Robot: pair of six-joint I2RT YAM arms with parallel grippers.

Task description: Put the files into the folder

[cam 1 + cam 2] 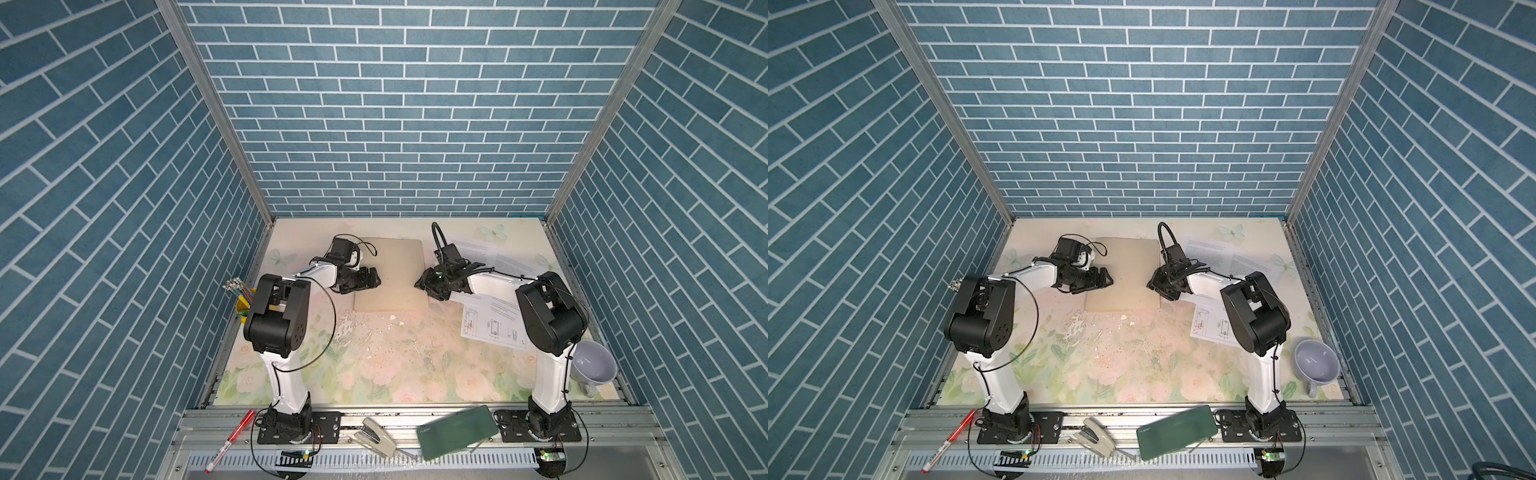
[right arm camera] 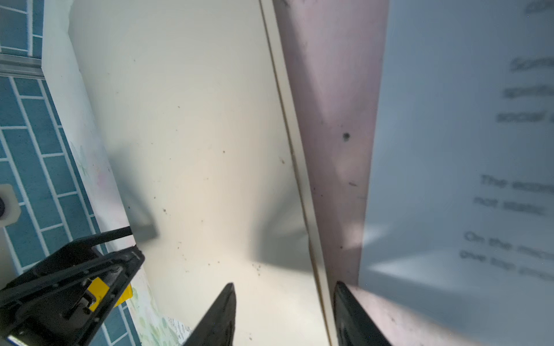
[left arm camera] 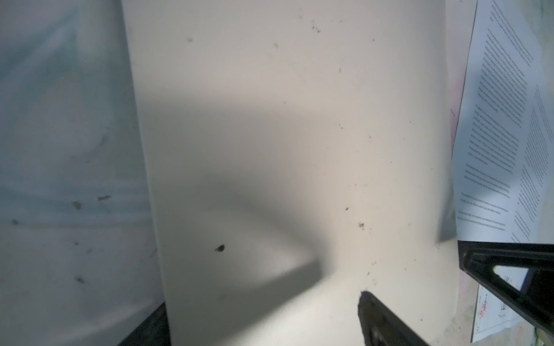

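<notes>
The folder (image 1: 390,270) lies shut at the back of the table (image 1: 386,374), with the files (image 1: 482,251) just beside it.
Our left gripper (image 1: 375,280) is wide open and our right gripper (image 1: 419,285) is half open across the folder's edge. We think it could pinch both covers together, or push the folder away.

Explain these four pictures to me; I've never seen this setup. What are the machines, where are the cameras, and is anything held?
Two robot arms, the left arm and the right arm, stand at a flowery table. Both top views look down on everything; the other two come from a camera on each wrist. A closed tan folder lies between the arms, printed sheets beside it on the right. Both pairs of jaws stand open at the folder's sides, holding nothing.
</notes>
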